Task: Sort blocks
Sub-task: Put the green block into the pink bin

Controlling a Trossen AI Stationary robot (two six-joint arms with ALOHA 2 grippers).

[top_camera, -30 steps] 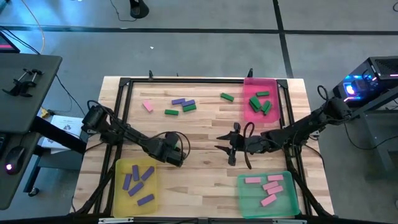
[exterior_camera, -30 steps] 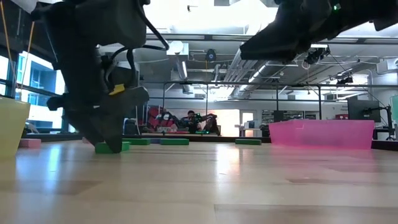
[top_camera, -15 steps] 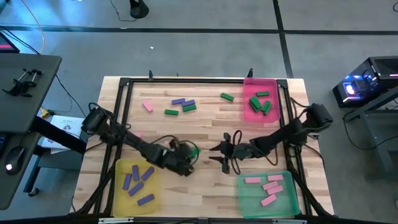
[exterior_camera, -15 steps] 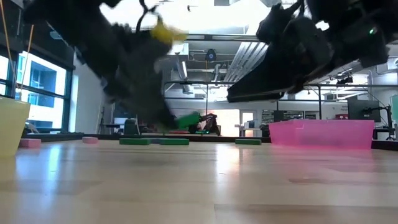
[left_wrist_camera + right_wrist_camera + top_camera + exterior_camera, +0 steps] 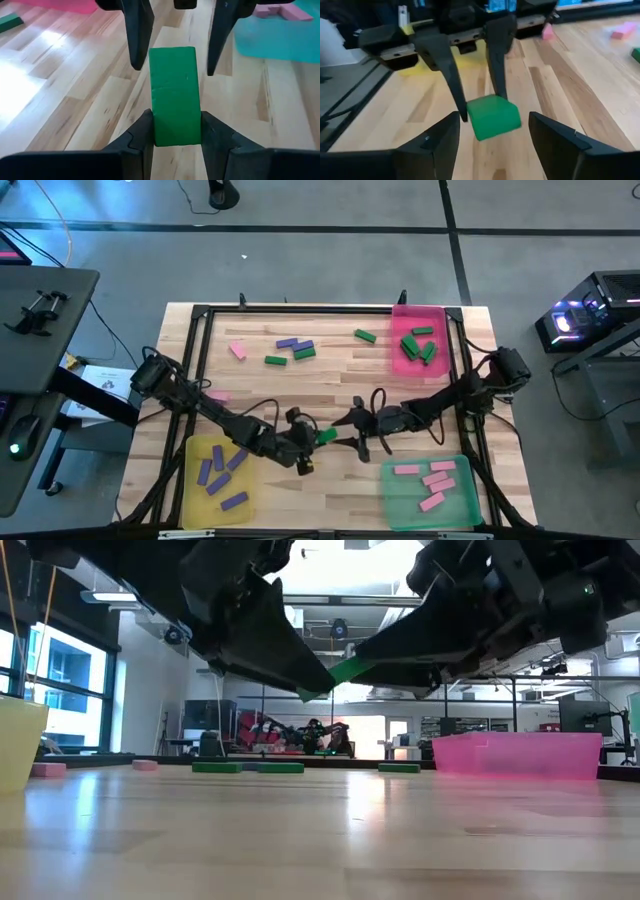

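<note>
Two hands meet above the desk point(image 5: 300, 395) centre: left hand point(image 5: 176, 131) clamps a green block point(image 5: 174, 95) raised off the desk; right hand point(image 5: 492, 142), fingers spread wide, flanks its far end.

Eight green blocks point(image 5: 326, 436), seven purple point(image 5: 287, 343), seven pink point(image 5: 237, 351); three trays point(image 5: 398, 315)

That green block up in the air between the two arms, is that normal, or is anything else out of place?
The green block is held off the table by the left gripper, with the open right gripper facing it, seemingly a handover. Odder: trays mismatch their blocks, green in the pink tray, pink in the green tray.
</note>
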